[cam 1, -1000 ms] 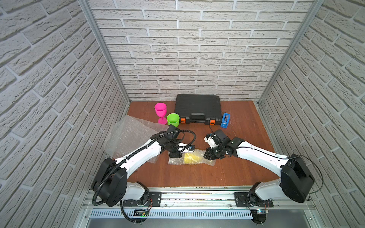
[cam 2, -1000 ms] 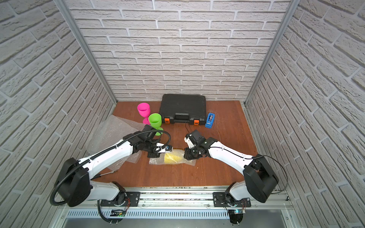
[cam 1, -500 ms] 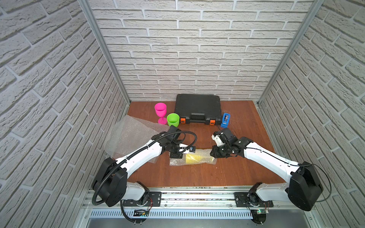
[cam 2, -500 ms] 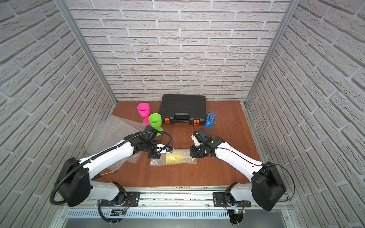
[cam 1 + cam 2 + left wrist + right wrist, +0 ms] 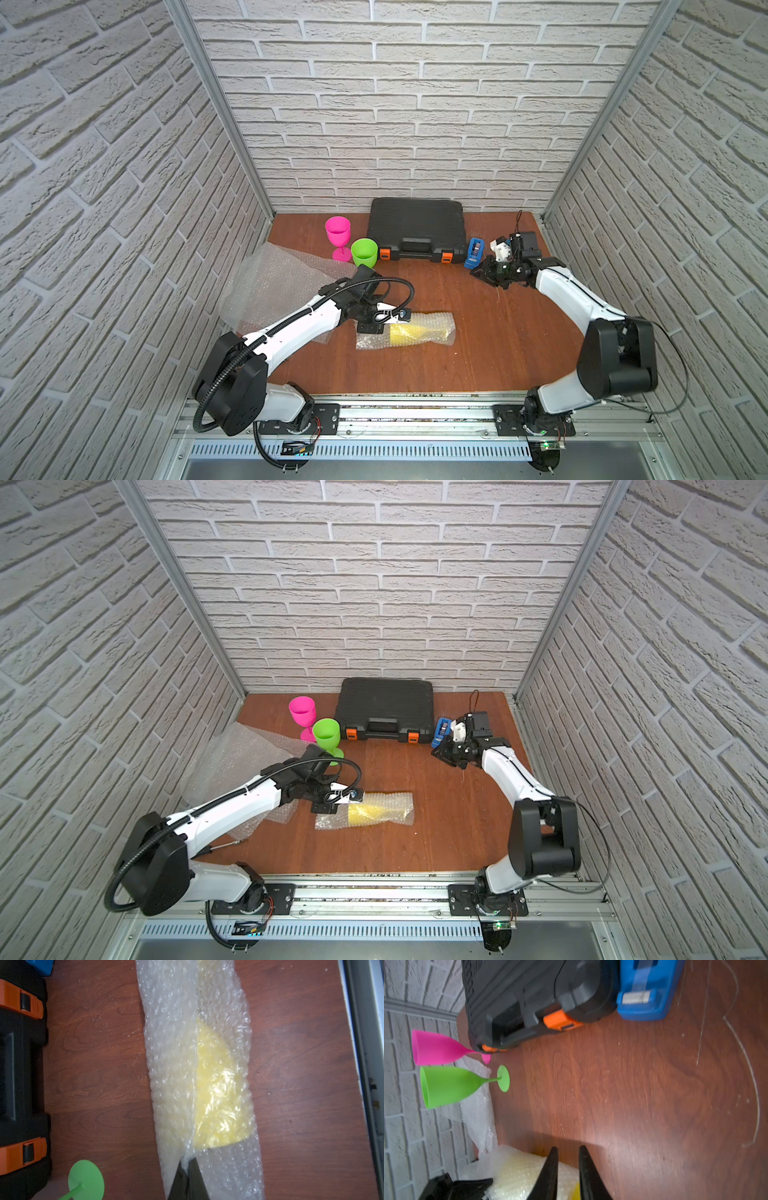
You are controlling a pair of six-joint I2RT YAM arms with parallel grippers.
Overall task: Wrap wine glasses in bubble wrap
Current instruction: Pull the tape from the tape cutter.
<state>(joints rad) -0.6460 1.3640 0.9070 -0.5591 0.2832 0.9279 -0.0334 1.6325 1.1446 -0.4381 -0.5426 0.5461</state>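
Observation:
The yellow wine glass (image 5: 409, 334) lies on its side mid-table, rolled inside a bubble wrap (image 5: 436, 324) tube. My left gripper (image 5: 188, 1162) is shut on the wrap's seam just past the glass's rim, and in both top views it sits at the tube's left end (image 5: 371, 328) (image 5: 325, 808). My right gripper (image 5: 566, 1148) is open a little with nothing between its fingers, and hovers at the back right (image 5: 478, 272) beside the tape dispenser. The pink wine glass (image 5: 337, 235) and the green wine glass (image 5: 364, 251) stand upright and bare at the back left.
Loose bubble wrap sheets (image 5: 278, 286) lie along the left wall under my left arm. A black tool case (image 5: 417, 226) with orange latches sits against the back wall. A blue tape dispenser (image 5: 475, 251) stands at its right corner. The metal rail (image 5: 415, 411) borders the table's front.
My right gripper has left the right end of the wrapped yellow glass and swung to the back right, next to the tape dispenser. My left gripper keeps its pinch on the wrap.

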